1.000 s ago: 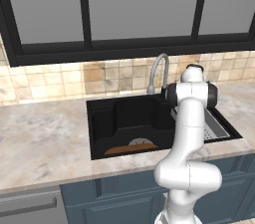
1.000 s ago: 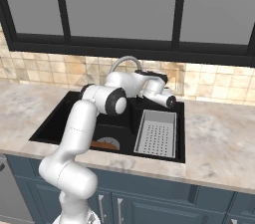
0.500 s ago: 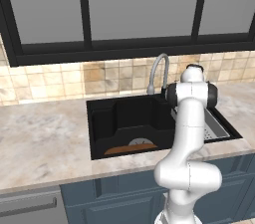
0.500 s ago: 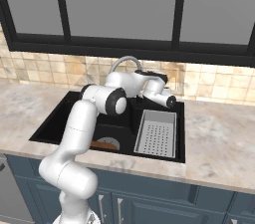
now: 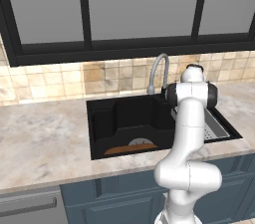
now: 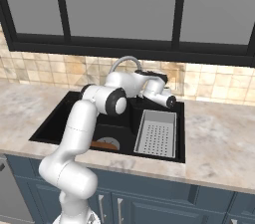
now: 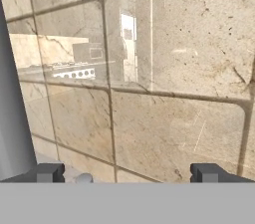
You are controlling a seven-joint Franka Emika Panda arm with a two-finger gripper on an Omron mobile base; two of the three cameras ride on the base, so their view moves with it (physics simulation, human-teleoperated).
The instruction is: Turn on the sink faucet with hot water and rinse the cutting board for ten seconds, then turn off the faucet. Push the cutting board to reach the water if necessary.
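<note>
Grey metal faucet [image 5: 158,71], black matt sink [image 5: 102,118], wooden board [image 5: 127,149] (glossy tiles [image 7: 164,68] behind)

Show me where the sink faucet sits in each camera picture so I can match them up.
Left base view: the sink faucet arches up at centre, behind the sink, just left of the arm.
Right base view: its curved spout rises at centre, above the arm's elbow.
Hand view: the grey column along the left edge is probably the spout.
Shared landmark: the tan tile backsplash.

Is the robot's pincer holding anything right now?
No. The pincer is open with nothing between its tips, facing the tiled wall beside the faucet.
</note>
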